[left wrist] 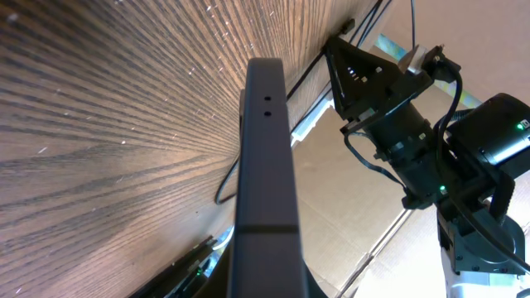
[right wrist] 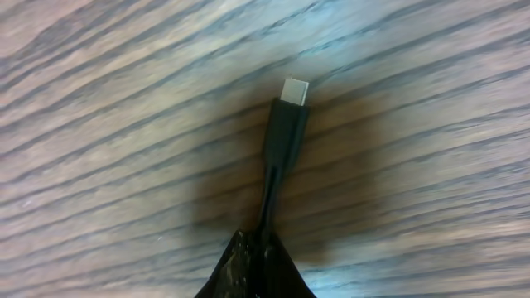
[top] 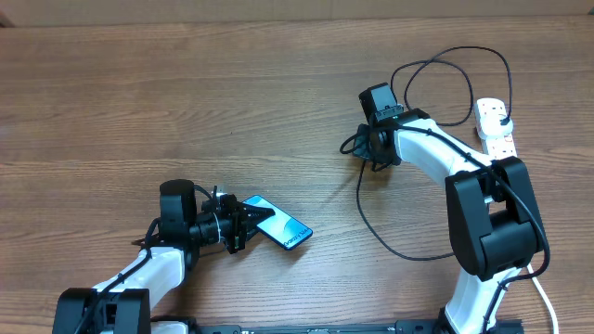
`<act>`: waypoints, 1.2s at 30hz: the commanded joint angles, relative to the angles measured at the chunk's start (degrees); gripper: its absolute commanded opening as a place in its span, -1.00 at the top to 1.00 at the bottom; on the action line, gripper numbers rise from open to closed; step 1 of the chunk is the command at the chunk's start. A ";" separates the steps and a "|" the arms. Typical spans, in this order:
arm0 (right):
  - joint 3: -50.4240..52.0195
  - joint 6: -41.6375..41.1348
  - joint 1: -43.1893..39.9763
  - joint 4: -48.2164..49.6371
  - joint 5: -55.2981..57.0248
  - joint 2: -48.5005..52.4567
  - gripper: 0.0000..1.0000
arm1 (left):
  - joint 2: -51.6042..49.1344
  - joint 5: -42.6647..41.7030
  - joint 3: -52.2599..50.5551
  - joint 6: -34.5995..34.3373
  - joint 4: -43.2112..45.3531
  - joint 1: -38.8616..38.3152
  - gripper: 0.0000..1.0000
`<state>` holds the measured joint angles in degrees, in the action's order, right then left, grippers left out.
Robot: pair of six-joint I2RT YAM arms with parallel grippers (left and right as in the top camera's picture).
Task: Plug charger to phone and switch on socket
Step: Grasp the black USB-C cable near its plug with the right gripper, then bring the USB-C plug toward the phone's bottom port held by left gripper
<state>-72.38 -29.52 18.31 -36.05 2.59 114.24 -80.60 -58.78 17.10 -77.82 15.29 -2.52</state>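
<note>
My left gripper [top: 239, 225] is shut on one end of the phone [top: 281, 228], whose light-blue screen faces up, just above the table. In the left wrist view the phone [left wrist: 265, 157] shows edge-on as a dark bar running out from my jaws. My right gripper [top: 362, 147] is shut on the charger's black cable [top: 373, 227] close to its tip. In the right wrist view the black connector [right wrist: 286, 128] with its silver tip sticks out beyond my shut fingers [right wrist: 259, 252], over the wood. The white socket strip [top: 496, 127] lies at the far right.
The black cable loops widely behind the right arm [top: 455, 54] and in front of it toward the table's near edge. The strip's thick white cord [top: 543, 297] runs down at the right edge. The right arm [left wrist: 397, 108] shows in the left wrist view.
</note>
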 commanded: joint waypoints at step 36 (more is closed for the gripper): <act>11.37 0.57 38.25 -21.66 -8.83 -48.74 0.92 | -1.64 -25.11 21.62 19.04 15.82 1.62 0.92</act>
<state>-61.36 -26.92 56.16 -57.76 -13.26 63.96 -82.04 -81.95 37.47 -64.20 31.14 -0.67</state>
